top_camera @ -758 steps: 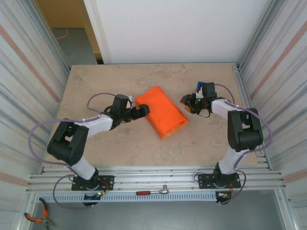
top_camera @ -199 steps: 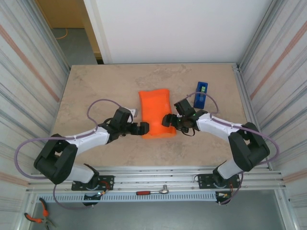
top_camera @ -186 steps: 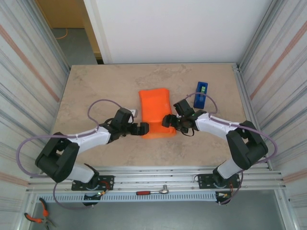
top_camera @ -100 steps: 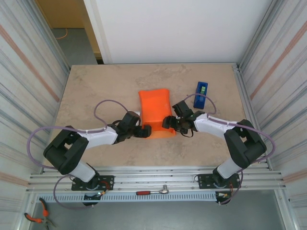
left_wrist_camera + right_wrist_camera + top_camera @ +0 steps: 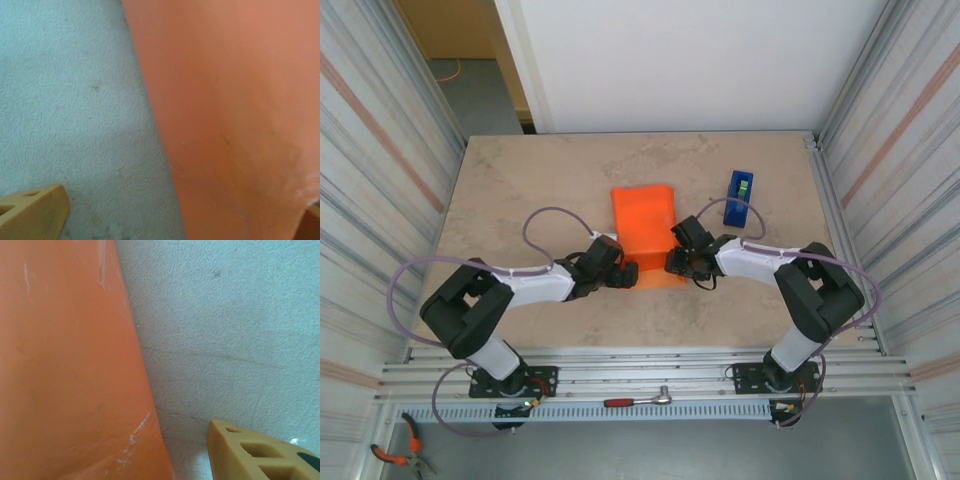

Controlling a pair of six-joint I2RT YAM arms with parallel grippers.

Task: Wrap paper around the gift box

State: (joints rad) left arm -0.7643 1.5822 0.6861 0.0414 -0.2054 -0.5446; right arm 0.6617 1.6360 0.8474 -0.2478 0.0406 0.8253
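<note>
- Grey metal rails [image 5: 640, 372] run along the near edge, and both arms are bolted to them.
- A small wrench [image 5: 640, 400] with a red handle lies on the rails, between the two arm bases.
- Pliers [image 5: 398, 455] with orange handles lie lower down, in the near left corner.
- Past the rails is the beige surface [image 5: 520, 190], and both arms reach low across it toward the middle.
- The left claw [image 5: 628, 275] is at the near left corner of the paper [image 5: 643, 225]. Its jaws are as wide open as they go and it holds nothing. In the left wrist view, one yellow pad [image 5: 32, 212] sits over bare surface, apart from the paper's edge. The paper fills the space toward the other side.
- The right claw [image 5: 672, 264] is at the near right corner of the paper. Its jaws are partly open. In the right wrist view, the one yellow pad [image 5: 260, 455] that shows is clear of the paper, with bare surface between them. I see no grip on anything.
- The orange paper is folded over into a fat packet. It lies flat in the middle of the surface, its long side running from near to far.
- A blue tape dispenser [image 5: 739, 196] stands farther back on the right, well apart from the paper.
- A white wall [image 5: 670, 60] is behind it all.
</note>
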